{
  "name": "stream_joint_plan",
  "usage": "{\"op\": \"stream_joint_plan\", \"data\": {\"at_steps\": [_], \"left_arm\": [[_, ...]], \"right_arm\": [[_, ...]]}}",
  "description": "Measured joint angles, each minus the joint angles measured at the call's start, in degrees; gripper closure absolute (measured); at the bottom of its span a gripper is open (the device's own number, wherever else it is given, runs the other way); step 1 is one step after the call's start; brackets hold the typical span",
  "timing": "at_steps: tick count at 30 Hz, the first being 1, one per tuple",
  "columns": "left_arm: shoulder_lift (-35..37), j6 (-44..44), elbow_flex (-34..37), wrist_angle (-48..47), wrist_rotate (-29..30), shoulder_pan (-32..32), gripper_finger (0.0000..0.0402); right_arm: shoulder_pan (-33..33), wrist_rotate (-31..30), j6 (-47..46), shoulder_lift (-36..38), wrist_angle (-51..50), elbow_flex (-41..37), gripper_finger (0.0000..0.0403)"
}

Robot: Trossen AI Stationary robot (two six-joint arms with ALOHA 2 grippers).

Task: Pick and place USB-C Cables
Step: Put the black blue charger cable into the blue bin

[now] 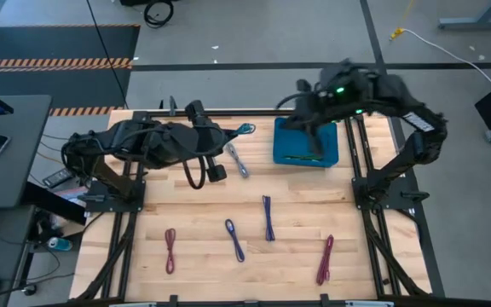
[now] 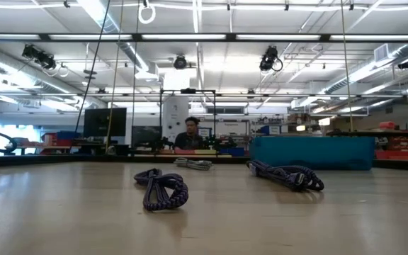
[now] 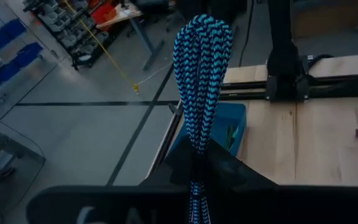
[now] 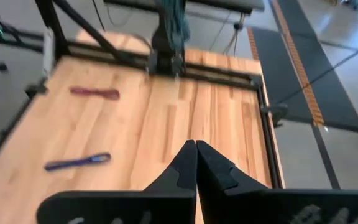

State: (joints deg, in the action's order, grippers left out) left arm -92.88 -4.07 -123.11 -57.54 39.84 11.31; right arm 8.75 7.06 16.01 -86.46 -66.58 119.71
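Observation:
My left gripper (image 3: pixel 196 163) is shut on a teal braided USB-C cable (image 3: pixel 201 74), raised near the table's far edge just left of the blue bin (image 1: pixel 305 143); the high view shows the cable's loop (image 1: pixel 245 129). My right gripper (image 4: pixel 196 163) is shut on nothing and hovers above the bin. A grey-blue cable (image 1: pixel 237 159) lies on the table near the left gripper. Two blue-purple cables (image 1: pixel 234 240) (image 1: pixel 268 217), a maroon one (image 1: pixel 170 250) and a magenta one (image 1: pixel 325 258) lie flat toward the near edge. My left gripper pinches the folded teal bundle between its two fingers, low on the bundle (image 3: pixel 196 155). The fingers lie roughly level, pointing toward the table's right, along the cable. The looped end (image 3: pixel 202 28) sticks out beyond the fingertips, and the cable is lifted clear of the table.
The bin (image 3: pixel 232 124) sits at the far right of the wooden table (image 1: pixel 194 205), with something green inside it. Black frame rails (image 1: pixel 373 183) flank both sides. A person (image 2: pixel 190 134) sits far behind the table. Bare wood lies between the cables.

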Motion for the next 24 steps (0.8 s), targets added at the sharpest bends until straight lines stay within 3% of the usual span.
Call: {"op": "stream_joint_plan", "data": {"at_steps": [12, 16, 24], "left_arm": [[0.39, 4.94, 0.04, -5.80, 0.04, 0.11, 0.0381], [0.42, 4.93, 0.04, -5.76, 0.06, 0.20, 0.0381], [0.42, 4.72, 0.04, -5.70, 0.04, 0.20, 0.0381]], "right_arm": [[2.10, 1.33, 0.22, -2.57, 6.04, -2.59, 0.0388], [1.78, 1.48, 0.21, -2.53, 9.19, -2.55, 0.0353], [1.04, -5.00, -2.33, -2.53, 11.74, -2.55, 0.0255]]}}
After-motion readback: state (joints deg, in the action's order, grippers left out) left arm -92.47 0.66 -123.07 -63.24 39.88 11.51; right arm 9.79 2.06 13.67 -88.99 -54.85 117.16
